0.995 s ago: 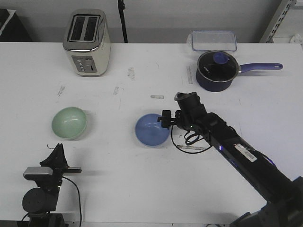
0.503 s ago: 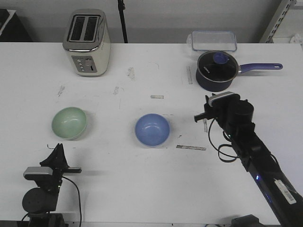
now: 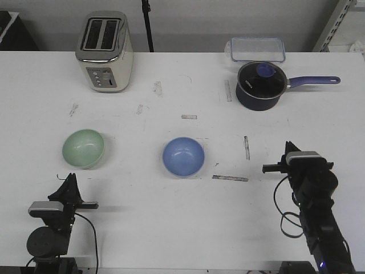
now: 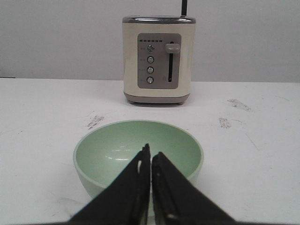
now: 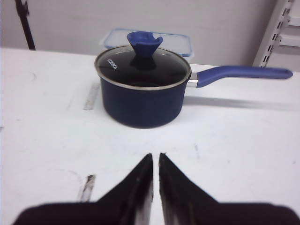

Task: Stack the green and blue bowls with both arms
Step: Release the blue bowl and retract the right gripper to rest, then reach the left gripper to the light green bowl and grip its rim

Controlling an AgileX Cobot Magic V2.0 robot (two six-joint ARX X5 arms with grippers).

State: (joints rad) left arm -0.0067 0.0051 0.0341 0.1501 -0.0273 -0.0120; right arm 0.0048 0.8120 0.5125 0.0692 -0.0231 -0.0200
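Observation:
The mint green bowl [image 3: 83, 148] sits upright on the table at the left; it also shows in the left wrist view [image 4: 138, 154], just beyond my fingertips. The periwinkle blue bowl [image 3: 183, 156] sits upright at the table's middle. My left gripper [image 3: 69, 181] is shut and empty, near the front edge, just in front of the green bowl; it shows in the left wrist view [image 4: 151, 151]. My right gripper [image 3: 289, 146] is shut and empty at the front right, well right of the blue bowl; in the right wrist view [image 5: 155, 157] it points toward the saucepan.
A cream toaster [image 3: 104, 51] stands at the back left. A dark saucepan [image 3: 260, 84] with glass lid and purple handle stands at the back right, a clear lidded container [image 3: 257, 49] behind it. Tape strips [image 3: 230, 178] lie on the table.
My right arm has drawn back from the blue bowl's right rim to the front right of the table, empty. The blue bowl stays in place. The left arm has not moved.

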